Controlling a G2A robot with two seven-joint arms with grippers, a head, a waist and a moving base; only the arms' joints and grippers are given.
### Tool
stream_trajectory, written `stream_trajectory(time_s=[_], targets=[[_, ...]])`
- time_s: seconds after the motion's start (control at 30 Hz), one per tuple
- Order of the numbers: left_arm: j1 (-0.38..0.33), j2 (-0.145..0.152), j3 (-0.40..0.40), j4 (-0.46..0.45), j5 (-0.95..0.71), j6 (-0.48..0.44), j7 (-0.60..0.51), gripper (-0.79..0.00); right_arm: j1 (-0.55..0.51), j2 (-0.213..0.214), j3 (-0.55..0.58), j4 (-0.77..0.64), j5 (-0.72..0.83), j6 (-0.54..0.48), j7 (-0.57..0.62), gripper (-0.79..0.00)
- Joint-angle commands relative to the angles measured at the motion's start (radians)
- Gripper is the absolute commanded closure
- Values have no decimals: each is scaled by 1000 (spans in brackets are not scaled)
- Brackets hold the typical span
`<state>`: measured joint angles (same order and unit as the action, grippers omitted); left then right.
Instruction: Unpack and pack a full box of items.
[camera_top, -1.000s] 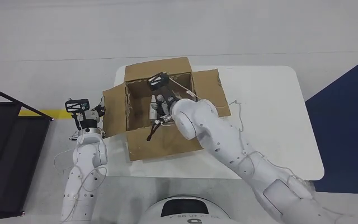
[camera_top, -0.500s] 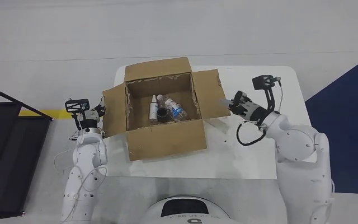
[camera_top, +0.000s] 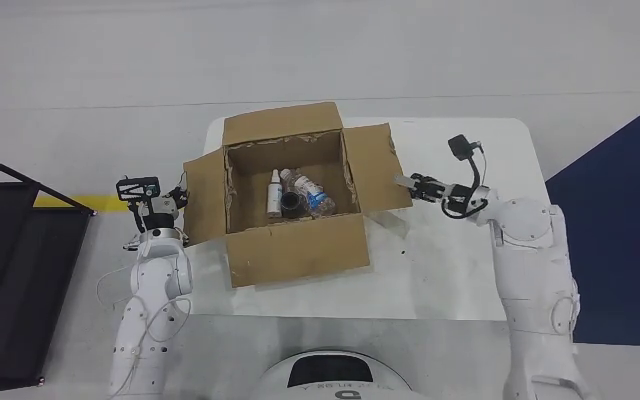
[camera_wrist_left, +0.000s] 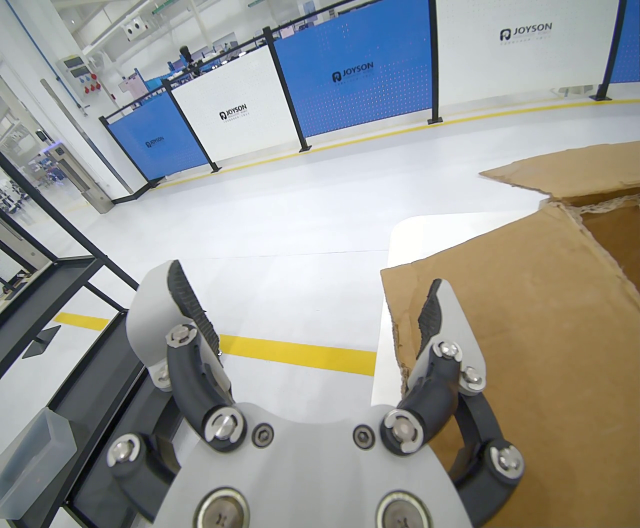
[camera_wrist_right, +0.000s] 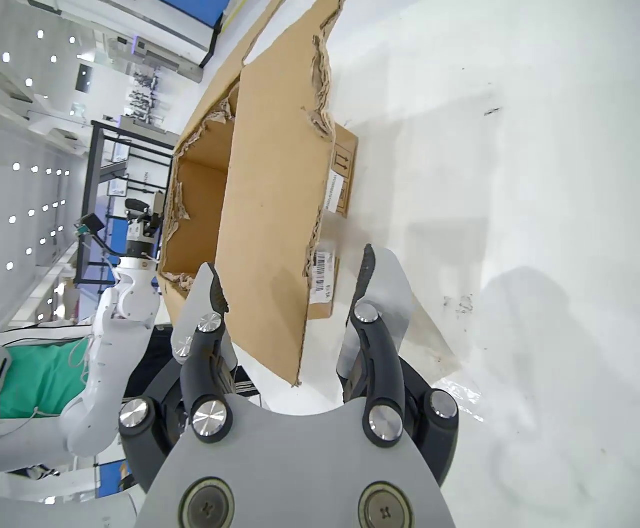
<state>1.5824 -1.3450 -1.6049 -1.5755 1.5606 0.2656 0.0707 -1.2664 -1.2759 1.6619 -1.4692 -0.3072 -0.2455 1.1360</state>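
White table (camera_top: 470, 240) carries open cardboard box (camera_top: 290, 255). Right gripper (camera_wrist_right: 291, 262) low over table, just beside box's right flap, fingers spread. Left gripper (camera_wrist_left: 305, 285) off table's left edge near left flap, fingers spread, empty. Box holds white spray bottle (camera_top: 274, 192), clear bottle (camera_top: 311, 194), dark round item (camera_top: 291, 203).

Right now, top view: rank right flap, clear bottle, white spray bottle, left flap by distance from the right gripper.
From the right gripper:
1. right flap, beside the gripper
2. clear bottle, inside the box, middle
3. white spray bottle, further left inside
4. left flap, box's far side
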Motion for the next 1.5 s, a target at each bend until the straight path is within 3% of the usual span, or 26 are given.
stream_trajectory(time_s=[0.0,0.2,0.4,0.57,0.7,1.03,1.3,1.4,1.47], targets=[[0,0,0,0,0,0,0,-785,17,4,10,30,42,-18,9,-366],[0,0,0,0,0,0,0,-785,5,18,30,1,190,-91,77,-348],[0,0,0,0,0,0,0,-785,-33,28,4,-135,271,-109,123,-332],[0,0,0,0,0,0,0,-785,-66,34,-49,-302,229,-69,111,-354],[0,0,0,0,0,0,0,-785,-39,32,-174,-381,116,5,93,-348],[0,0,0,0,0,0,0,-785,161,6,-502,-279,-109,151,12,-388],[15,10,-52,101,145,70,-11,-785,199,-2,-578,-239,-144,184,-64,-385],[34,17,-87,151,173,60,-1,-785,203,-2,-588,-233,-150,190,-80,-486],[39,20,-103,181,201,56,-8,-785,206,-2,-591,-229,-150,192,-86,-489]])
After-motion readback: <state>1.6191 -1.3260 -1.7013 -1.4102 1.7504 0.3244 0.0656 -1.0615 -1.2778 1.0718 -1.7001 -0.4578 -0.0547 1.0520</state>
